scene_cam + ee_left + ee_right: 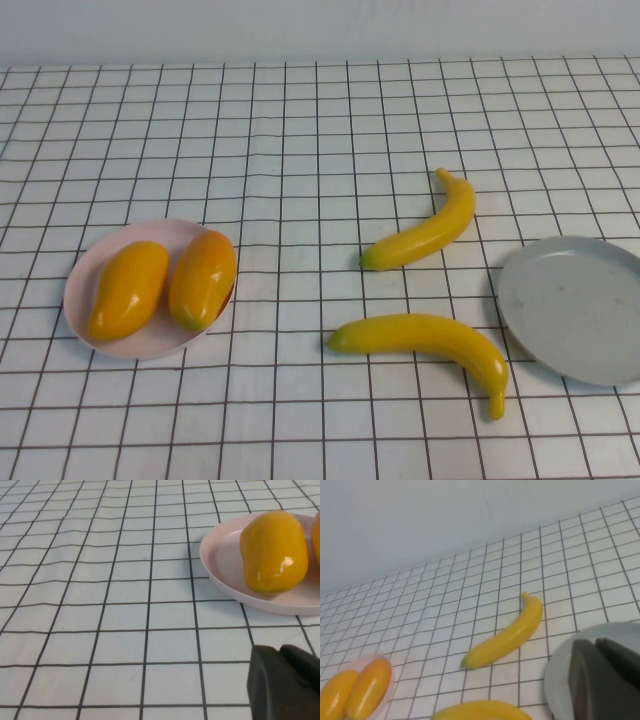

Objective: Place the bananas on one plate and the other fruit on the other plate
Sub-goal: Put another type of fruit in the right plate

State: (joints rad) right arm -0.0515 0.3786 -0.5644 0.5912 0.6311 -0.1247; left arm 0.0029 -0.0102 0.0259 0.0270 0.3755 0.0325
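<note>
- left gripper (285, 680): low over the checked cloth (300, 150), just beside pink plate (225, 577); jaws shut
- both mangoes (128, 288) (203, 279) on that plate
- right gripper (605, 680): nearer grey plate (575, 305), shut
- bananas (425, 235) (430, 340) on the cloth near it, off-plate

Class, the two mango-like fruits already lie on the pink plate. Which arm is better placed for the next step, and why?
Probably the right arm. Both bananas lie on the cloth beside the grey plate on the robot's right, and the right gripper hangs nearer that plate. The left gripper sits near the pink plate, farther away.
</note>
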